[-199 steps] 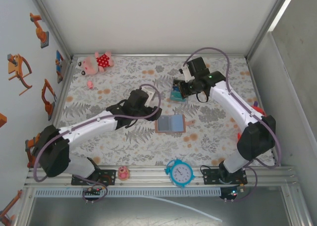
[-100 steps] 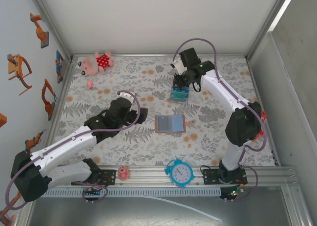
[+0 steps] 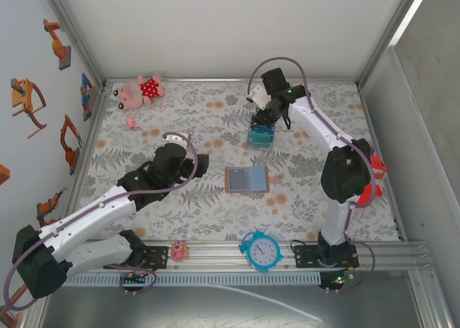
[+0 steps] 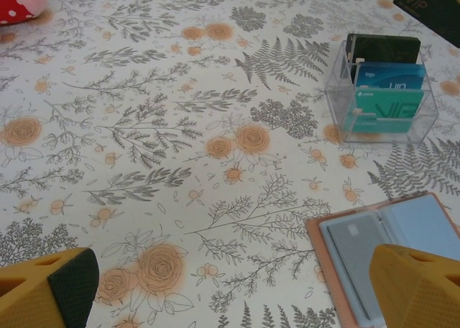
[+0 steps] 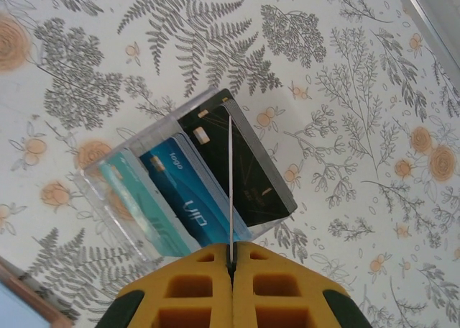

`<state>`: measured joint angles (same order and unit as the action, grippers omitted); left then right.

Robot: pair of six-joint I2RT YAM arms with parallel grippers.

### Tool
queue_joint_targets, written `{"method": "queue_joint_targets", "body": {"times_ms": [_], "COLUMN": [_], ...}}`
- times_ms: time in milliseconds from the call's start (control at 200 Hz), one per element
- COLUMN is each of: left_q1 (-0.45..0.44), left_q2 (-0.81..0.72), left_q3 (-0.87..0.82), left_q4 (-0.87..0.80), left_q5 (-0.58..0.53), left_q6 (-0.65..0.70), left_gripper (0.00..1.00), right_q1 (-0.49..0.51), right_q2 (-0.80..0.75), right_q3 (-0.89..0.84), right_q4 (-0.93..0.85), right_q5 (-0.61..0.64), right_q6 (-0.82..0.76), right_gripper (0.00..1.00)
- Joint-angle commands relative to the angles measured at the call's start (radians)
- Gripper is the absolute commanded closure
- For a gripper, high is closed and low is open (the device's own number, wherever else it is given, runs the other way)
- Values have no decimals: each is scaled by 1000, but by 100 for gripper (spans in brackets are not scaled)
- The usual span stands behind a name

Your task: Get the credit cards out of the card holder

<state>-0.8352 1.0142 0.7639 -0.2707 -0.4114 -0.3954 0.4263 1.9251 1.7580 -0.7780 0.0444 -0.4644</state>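
Right gripper is pressed shut on a thin credit card, seen edge-on and held upright over the clear box, just beside the black card standing there. The box also holds teal and blue cards. Left gripper is spread wide, hovering well above the floral tablecloth and touching nothing. The card holder lies open and flat at the table centre, blue-grey pockets up, near the left gripper's right finger and apart from the box.
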Motion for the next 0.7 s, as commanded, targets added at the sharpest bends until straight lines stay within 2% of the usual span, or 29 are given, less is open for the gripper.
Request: {"method": "queue_joint_targets", "body": {"times_ms": [0, 696], "left_q1": [8, 25], "left_q2": [-21, -23], "left_q3": [-15, 5], "left_q4": [-10, -40], "left_q5": [-26, -92], "left_q6": [-32, -76], "left_gripper": [3, 3], "right_q1": [-19, -44], "right_q2": [32, 211], "right_q3": [44, 200], "right_q4": [7, -77], "right_q5": [-12, -47], "right_q6": [-76, -193], "right_gripper": [100, 100]}}
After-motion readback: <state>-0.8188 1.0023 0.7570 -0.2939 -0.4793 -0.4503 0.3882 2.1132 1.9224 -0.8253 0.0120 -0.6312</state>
